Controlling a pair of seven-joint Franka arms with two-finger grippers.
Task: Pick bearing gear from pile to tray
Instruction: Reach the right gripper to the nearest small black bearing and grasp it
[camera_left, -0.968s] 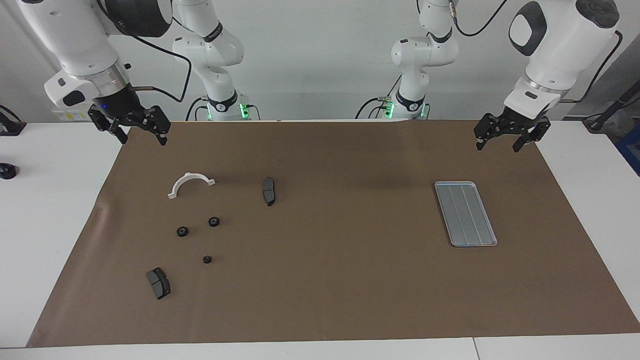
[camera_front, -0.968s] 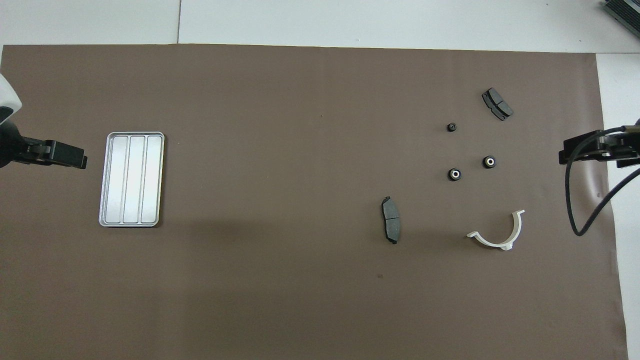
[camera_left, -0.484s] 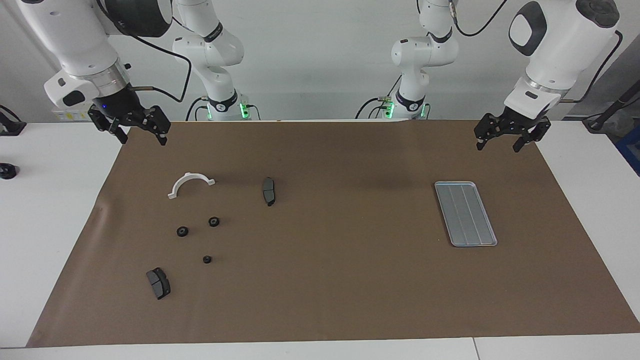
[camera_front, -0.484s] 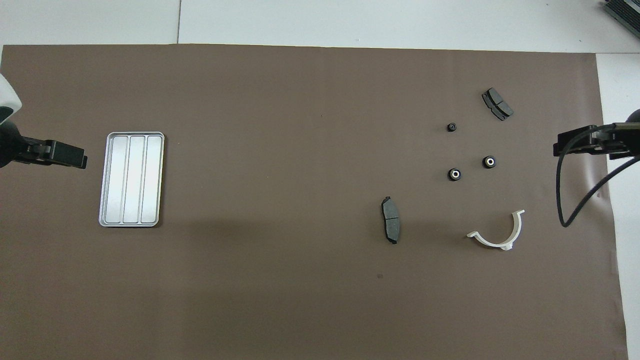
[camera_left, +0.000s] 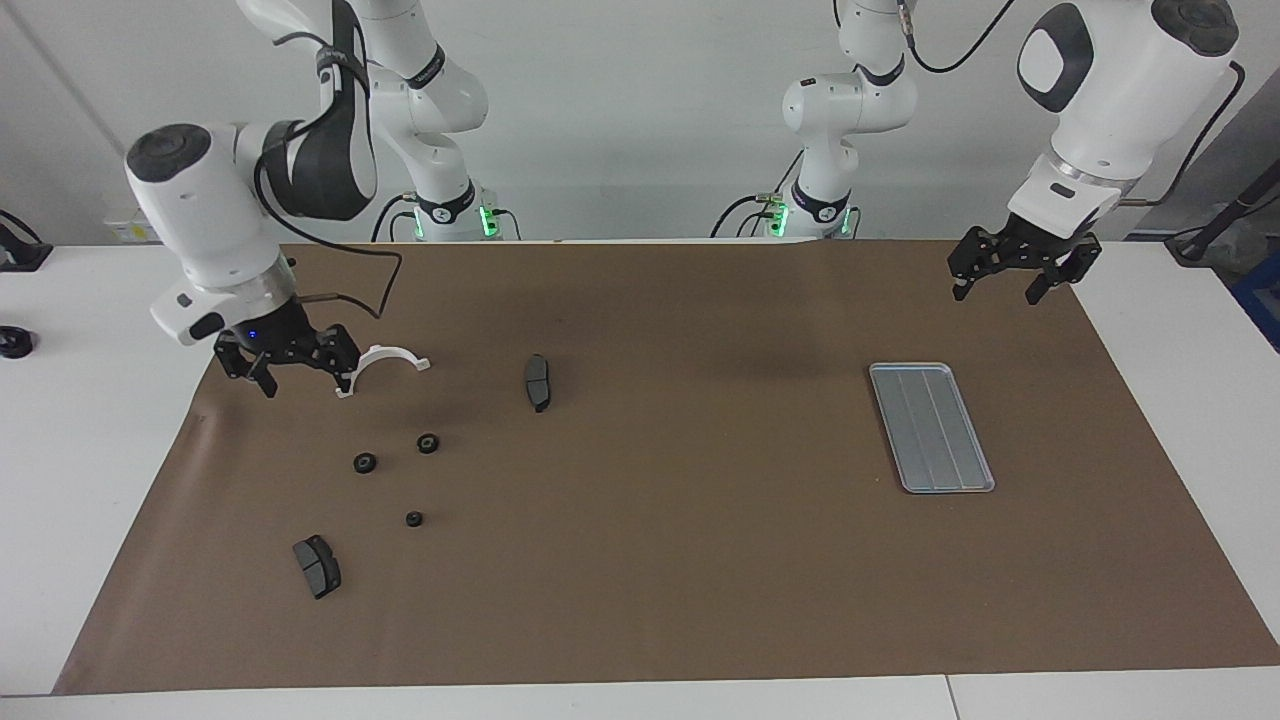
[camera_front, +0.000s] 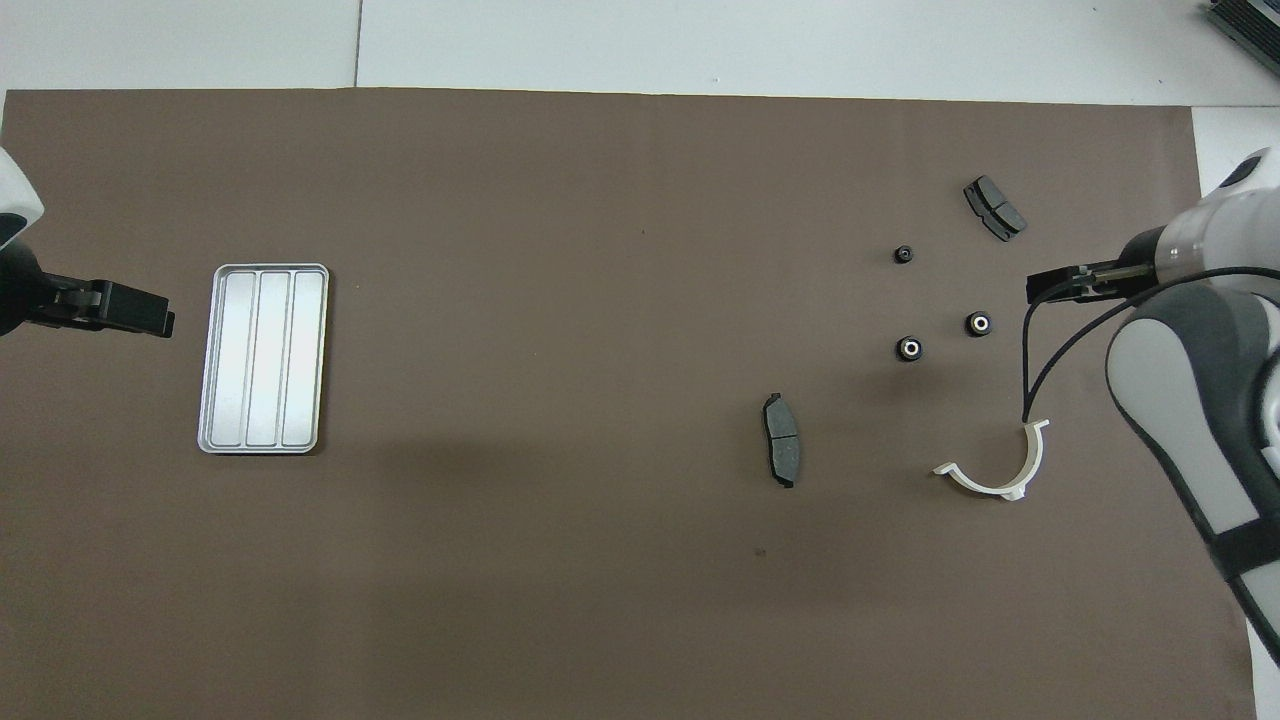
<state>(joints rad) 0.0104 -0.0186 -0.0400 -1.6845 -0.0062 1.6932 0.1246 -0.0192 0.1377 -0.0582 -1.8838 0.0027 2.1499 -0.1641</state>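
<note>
Three small black round gears (camera_left: 365, 463) (camera_left: 428, 443) (camera_left: 414, 519), loose and flat on the brown mat (camera_left: 680, 560) covering the white bench (camera_left: 1180, 340), toward the right arm's end; pale centres on two of them in the overhead view (camera_front: 978, 324) (camera_front: 909, 349), the third (camera_front: 903, 254) smaller and farthest from the robots. Well apart from one another, none stacked, none touching a neighbour. Around them: white half-ring bracket (camera_left: 383, 351) nearer to the robots, lying flat with small feet at both ends; one dark grey brake pad (camera_left: 538, 382) beside it toward the middle of the mat; a second brake pad (camera_left: 317, 566) farthest out, past the smallest gear. Nothing lying on top of any gear. Right gripper (camera_left: 300, 375) well above the mat's edge at that end, fingers spread wide and holding nothing, one finger (camera_left: 345, 378) overlapping the bracket's end in the facing view; no contact. Black cable looping above. Silver-grey tray (camera_left: 931, 427) at the left arm's end, well apart from the pile, rounded corners, raised rim, lengthwise grooves, nothing in it. Left gripper (camera_left: 997, 290) waiting over the mat corner beside the tray, fingers apart, holding nothing. Green lights at both arm bases.
</note>
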